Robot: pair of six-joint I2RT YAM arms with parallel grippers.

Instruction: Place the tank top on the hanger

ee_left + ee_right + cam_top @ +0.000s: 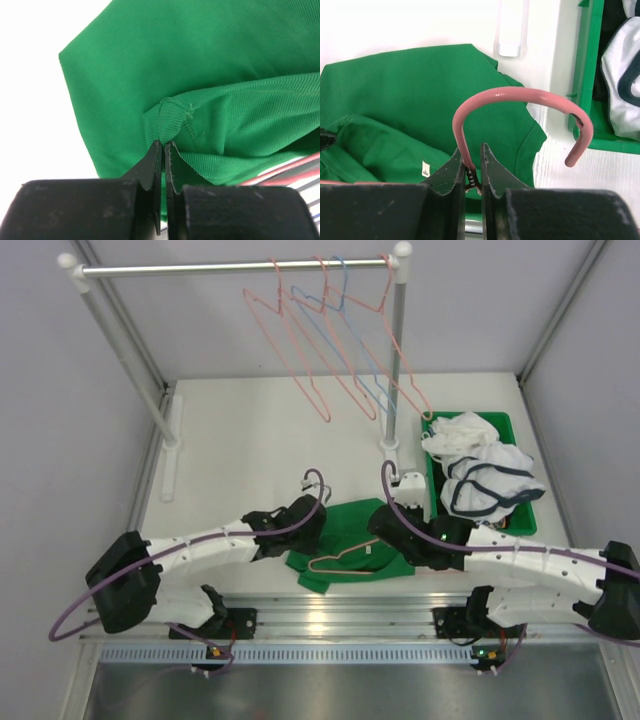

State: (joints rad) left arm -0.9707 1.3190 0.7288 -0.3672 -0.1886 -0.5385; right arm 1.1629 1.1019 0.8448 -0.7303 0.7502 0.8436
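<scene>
Green tank top [352,538] pinched at its edge, pink wire hanger [520,94] clamped by the neck.

The tank top lies crumpled at the table's 6 o'clock, between both arms. The left gripper [163,150] is closed on a ribbed edge fold at the top's 9 o'clock side. The right gripper [472,167], at 3 o'clock, is closed on the hanger just below its hook. The small white neck label [425,168] is too tiny to read. A green bin [505,420] of white garments [490,475] sits at 2 o'clock, and the clothes rack [230,267] stands at 12.

White garments [480,475] fill a green bin [522,523] beside the rack [230,267].
</scene>
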